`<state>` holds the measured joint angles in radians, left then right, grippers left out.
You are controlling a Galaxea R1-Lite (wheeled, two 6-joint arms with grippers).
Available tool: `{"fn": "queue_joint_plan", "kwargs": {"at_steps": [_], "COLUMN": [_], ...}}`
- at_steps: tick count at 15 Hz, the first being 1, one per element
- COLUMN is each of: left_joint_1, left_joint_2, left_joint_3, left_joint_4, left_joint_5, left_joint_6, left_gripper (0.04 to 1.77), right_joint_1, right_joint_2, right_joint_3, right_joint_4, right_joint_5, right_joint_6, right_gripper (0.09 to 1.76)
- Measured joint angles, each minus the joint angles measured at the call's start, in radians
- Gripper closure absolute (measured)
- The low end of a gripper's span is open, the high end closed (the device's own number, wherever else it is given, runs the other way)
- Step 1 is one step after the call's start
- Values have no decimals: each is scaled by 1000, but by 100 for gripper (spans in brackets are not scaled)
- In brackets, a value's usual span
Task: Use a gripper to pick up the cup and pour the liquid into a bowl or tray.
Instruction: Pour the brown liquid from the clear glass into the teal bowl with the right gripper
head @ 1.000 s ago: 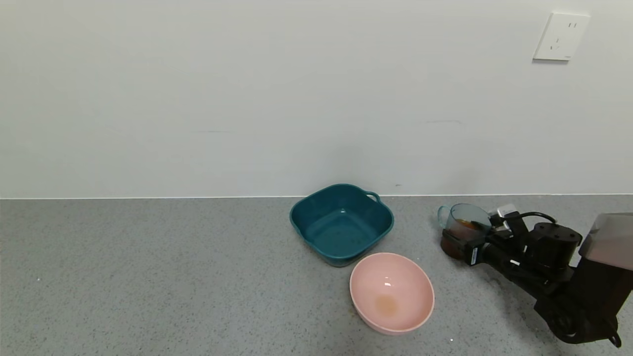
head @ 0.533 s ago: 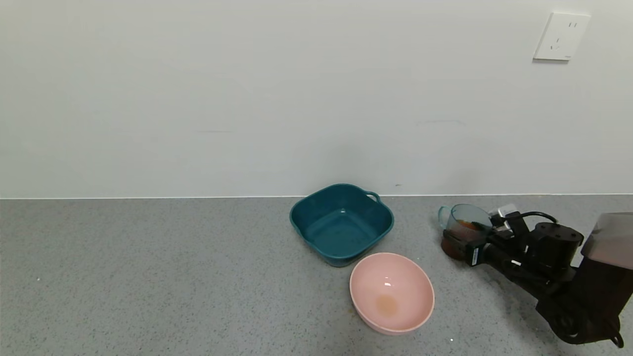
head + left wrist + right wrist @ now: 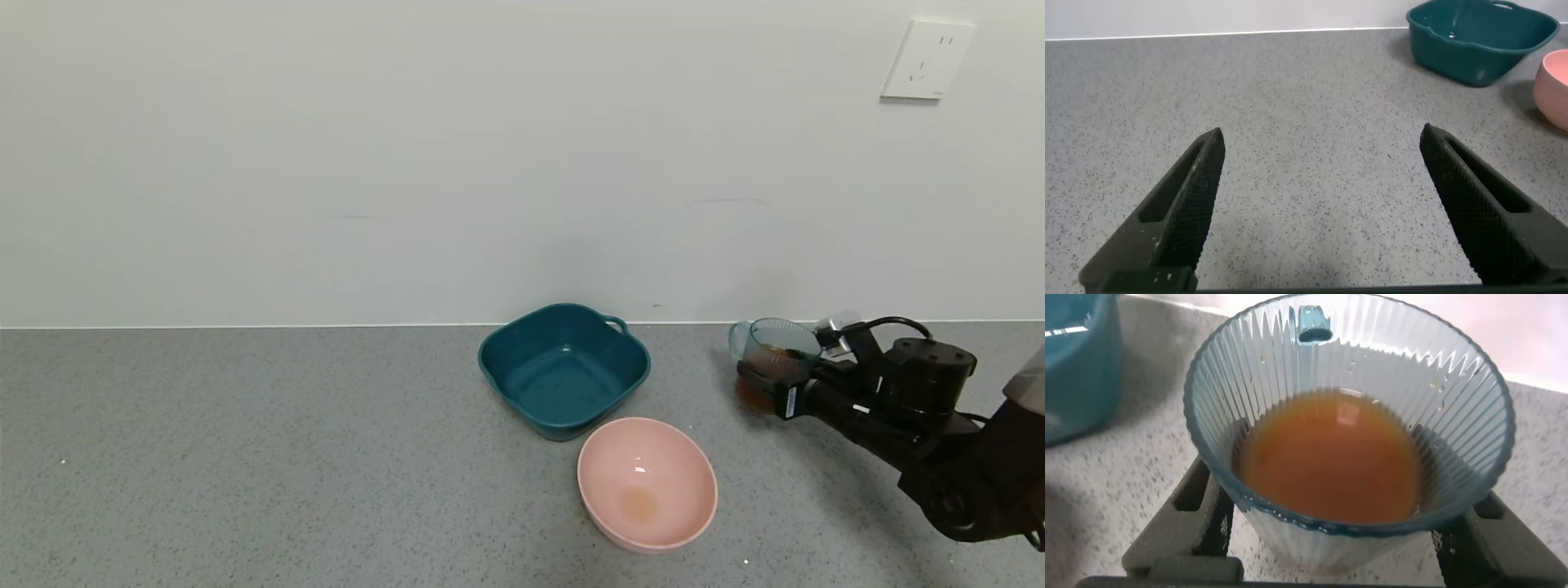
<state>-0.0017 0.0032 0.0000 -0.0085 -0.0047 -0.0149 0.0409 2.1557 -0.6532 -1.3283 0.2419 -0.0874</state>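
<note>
My right gripper [image 3: 775, 384] is shut on the cup [image 3: 775, 351], a translucent pale blue ribbed mug, and holds it upright just above the counter, right of both bowls. In the right wrist view the cup [image 3: 1454, 392] sits between my fingers [image 3: 1192, 514] and holds reddish-brown liquid [image 3: 1331, 461]; its handle points away from the wrist. The liquid [image 3: 771, 359] also shows through the cup wall in the head view. The dark teal basin [image 3: 563, 369] stands at the back middle of the counter, its loop handle toward the wall. My left gripper [image 3: 1323, 171] is open and empty over bare counter.
A round pink bowl [image 3: 647, 482] with a faint brown stain sits in front of the teal basin. Both show at the far side of the left wrist view, the basin [image 3: 1478, 37] and the pink bowl [image 3: 1556, 86]. A wall with a socket [image 3: 927, 61] backs the grey counter.
My right gripper has lifted the cup off the counter and carried it slightly up. The bowls have not moved.
</note>
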Motion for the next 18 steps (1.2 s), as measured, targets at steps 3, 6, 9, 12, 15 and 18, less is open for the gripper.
{"fn": "queue_joint_plan", "kwargs": {"at_steps": [3, 6, 9, 12, 15, 18], "left_joint_1": [0, 0, 0, 0, 0, 0], "left_joint_2": [0, 0, 0, 0, 0, 0], "left_joint_3": [0, 0, 0, 0, 0, 0], "left_joint_4": [0, 0, 0, 0, 0, 0], "left_joint_5": [0, 0, 0, 0, 0, 0], "left_joint_6": [0, 0, 0, 0, 0, 0], "left_gripper": [9, 9, 9, 9, 9, 9], "right_joint_1": [8, 29, 62, 104, 148, 189], "right_joint_2": [-52, -93, -114, -119, -118, -111], "right_joint_3": [-60, -137, -228, -322, -407, -480], "right_joint_4": [101, 225, 321, 428, 515, 579], "right_joint_5": [-32, -72, -124, -172, -218, -250], "right_joint_6": [-2, -3, -2, -4, -7, -30], "right_gripper": [49, 49, 49, 49, 49, 49]}}
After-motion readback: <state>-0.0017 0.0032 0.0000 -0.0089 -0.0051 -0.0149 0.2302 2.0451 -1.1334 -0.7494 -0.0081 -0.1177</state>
